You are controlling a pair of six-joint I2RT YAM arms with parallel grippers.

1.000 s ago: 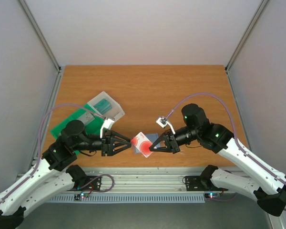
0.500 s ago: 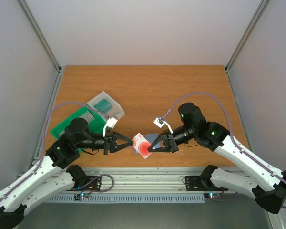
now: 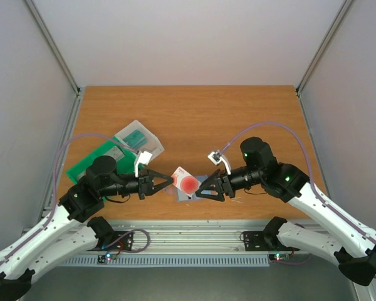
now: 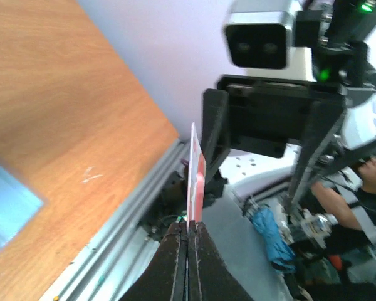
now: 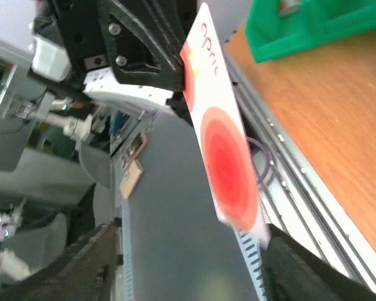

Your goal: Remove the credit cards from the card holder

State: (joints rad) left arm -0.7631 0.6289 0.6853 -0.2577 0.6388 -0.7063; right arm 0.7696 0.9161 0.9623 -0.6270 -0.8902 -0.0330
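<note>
Since the card (image 3: 185, 181) looks thin, stiff, light and slick, pinch an edge. Left gripper (image 3: 173, 182) is clamped on its left edge mid-air. Right gripper (image 3: 200, 189) fingers are apart. Card holder (image 3: 189, 195) lies underneath, near table (image 3: 194, 119) edge.

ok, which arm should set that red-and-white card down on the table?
Left. The left gripper is shut on the edge of the red-and-white card and holds it off the table. The right gripper stands open, its fingers clear of the card.
</note>
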